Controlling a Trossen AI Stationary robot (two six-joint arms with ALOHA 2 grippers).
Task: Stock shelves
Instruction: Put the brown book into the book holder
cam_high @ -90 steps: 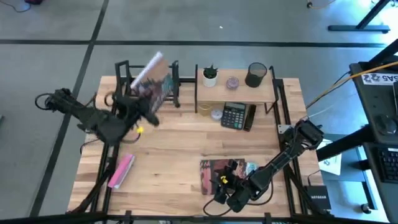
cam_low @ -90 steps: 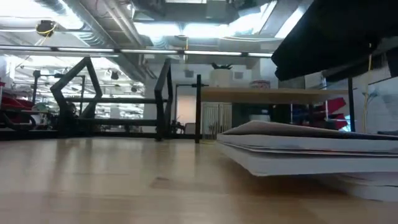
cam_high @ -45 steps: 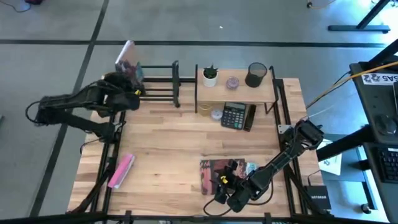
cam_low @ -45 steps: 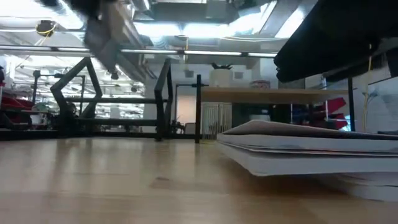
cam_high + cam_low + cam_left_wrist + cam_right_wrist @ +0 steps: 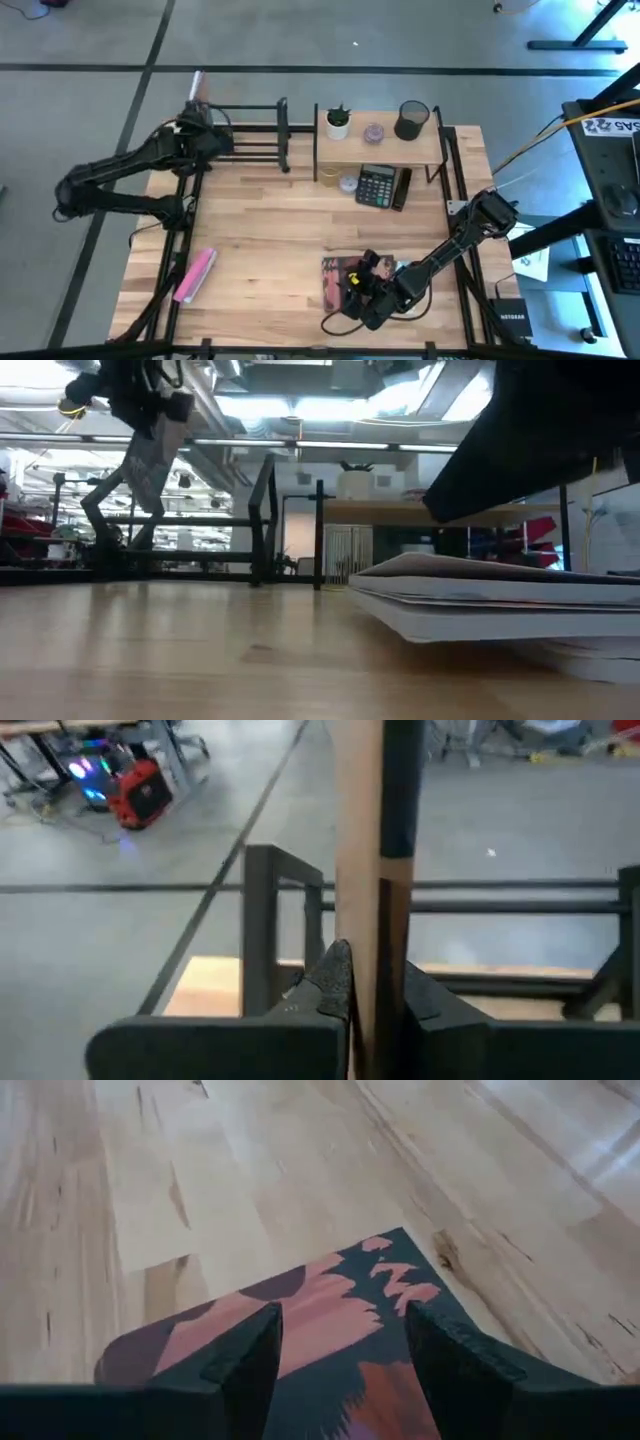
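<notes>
Black metal bars form the low rack [image 5: 240, 135] at the far left of the butcher-block tabletop [image 5: 270, 230]; this rack serves as landmark. Just to its right stands the two-level wooden shelf [image 5: 380, 150] on thin black posts. Shelf's top board carries a small white pot with a plant [image 5: 338, 122], a small pale round item [image 5: 373, 132] and a dark cup [image 5: 410, 120]; lower level holds a calculator [image 5: 377, 186], a dark flat item [image 5: 402, 188] beside it and a small round jar [image 5: 347, 183]. Left gripper [image 5: 195, 125] hangs over the rack's left end, jaws clamped on a thin book [image 5: 360, 870] held upright on edge above the bars; in the low view the book [image 5: 150, 455] tilts slightly, its lower part overlapping the rack's end frame. Rack's end frame and rails stand directly under the book in the left wrist view. Well away from the rack, toward the near edge, a magazine [image 5: 345, 275] with a dark and pink cover lies flat; right gripper [image 5: 362, 290] sits over it, jaws apart, fingers [image 5: 240, 1350] straddling the cover's corner. A pink object [image 5: 195, 274] lies near the front left, well clear of the rack. Surface: light planked wood, bare between rack and magazine. Beyond the table: grey concrete floor, a desk at right, ceiling ducts and lights in the low view.
</notes>
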